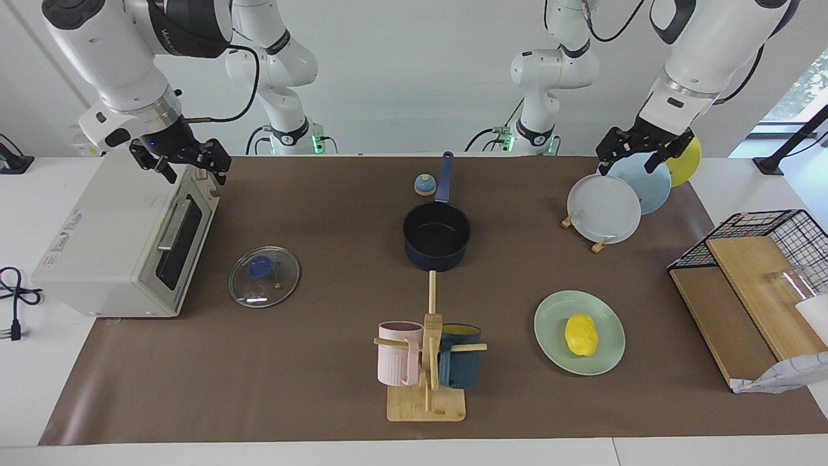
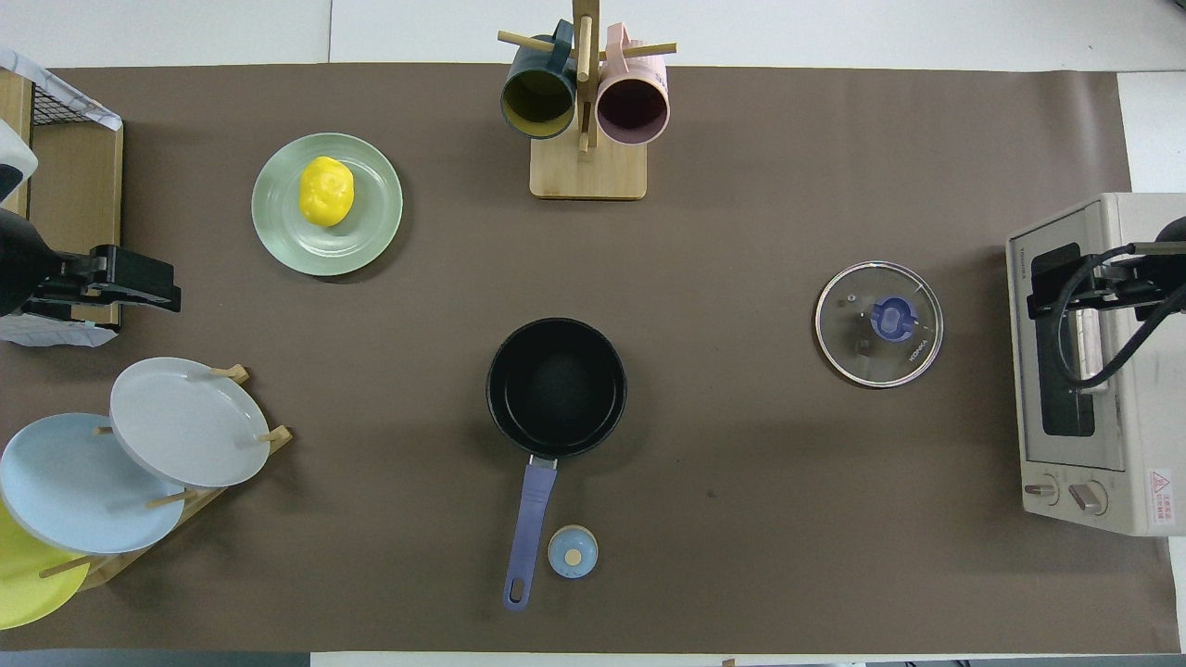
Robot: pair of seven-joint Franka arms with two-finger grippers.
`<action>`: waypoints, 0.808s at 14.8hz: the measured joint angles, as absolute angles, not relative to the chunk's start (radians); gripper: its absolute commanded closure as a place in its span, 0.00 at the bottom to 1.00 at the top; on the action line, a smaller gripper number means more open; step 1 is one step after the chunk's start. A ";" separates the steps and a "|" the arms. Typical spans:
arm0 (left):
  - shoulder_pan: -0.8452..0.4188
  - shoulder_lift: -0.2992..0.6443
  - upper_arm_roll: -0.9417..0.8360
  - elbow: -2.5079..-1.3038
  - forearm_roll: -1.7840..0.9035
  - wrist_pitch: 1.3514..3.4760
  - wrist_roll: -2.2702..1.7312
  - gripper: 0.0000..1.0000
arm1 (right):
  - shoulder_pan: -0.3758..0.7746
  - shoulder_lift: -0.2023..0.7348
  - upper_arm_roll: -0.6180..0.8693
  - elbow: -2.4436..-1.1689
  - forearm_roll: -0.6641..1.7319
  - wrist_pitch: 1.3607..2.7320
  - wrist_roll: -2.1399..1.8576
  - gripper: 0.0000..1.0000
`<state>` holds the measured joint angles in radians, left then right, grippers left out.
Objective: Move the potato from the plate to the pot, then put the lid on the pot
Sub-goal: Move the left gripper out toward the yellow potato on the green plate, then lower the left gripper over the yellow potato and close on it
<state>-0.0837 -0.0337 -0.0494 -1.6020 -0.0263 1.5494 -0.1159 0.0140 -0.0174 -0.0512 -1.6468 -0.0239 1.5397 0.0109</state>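
Observation:
The yellow potato [image 1: 580,334] [image 2: 325,191] lies on the mint-green plate [image 1: 553,321] [image 2: 363,243], toward the left arm's end of the table and farther from the robots than the pot. At mid-table stands the dark blue pot [image 1: 436,233] [image 2: 556,387], empty, its handle pointing toward the robots. Flat on the mat toward the right arm's end rests the glass lid [image 1: 264,276] [image 2: 878,323], knob up. My left gripper [image 1: 629,160] [image 2: 148,283] hangs open near the plate rack, holding nothing. My right gripper [image 1: 191,168] hangs open over the toaster oven, also holding nothing.
A toaster oven [image 1: 116,239] sits at the right arm's end. A rack [image 1: 600,244] holds grey-white, light blue and yellow plates. A mug tree [image 1: 427,362] with two mugs stands farthest from the robots. A small bell [image 1: 424,185] sits beside the pot handle. A wire basket [image 1: 763,226] holds wooden boards.

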 measured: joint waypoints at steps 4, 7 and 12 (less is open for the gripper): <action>-0.086 -0.035 -0.055 -1.652 -0.031 1.673 -0.116 0.00 | 0.014 -0.017 -0.051 -1.647 -0.024 1.540 0.011 0.00; -0.087 -0.001 -0.061 -1.649 -0.032 1.706 -0.116 0.00 | 0.014 -0.017 -0.051 -1.647 -0.024 1.540 0.011 0.00; -0.091 0.270 -0.062 -1.518 -0.031 1.798 -0.115 0.00 | 0.014 -0.017 -0.051 -1.647 -0.024 1.540 0.011 0.00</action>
<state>-0.0906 0.2700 -0.0622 -1.5183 -0.0306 1.7978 -0.1154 0.0140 -0.0174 -0.0512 -1.6468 -0.0239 1.5398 0.0109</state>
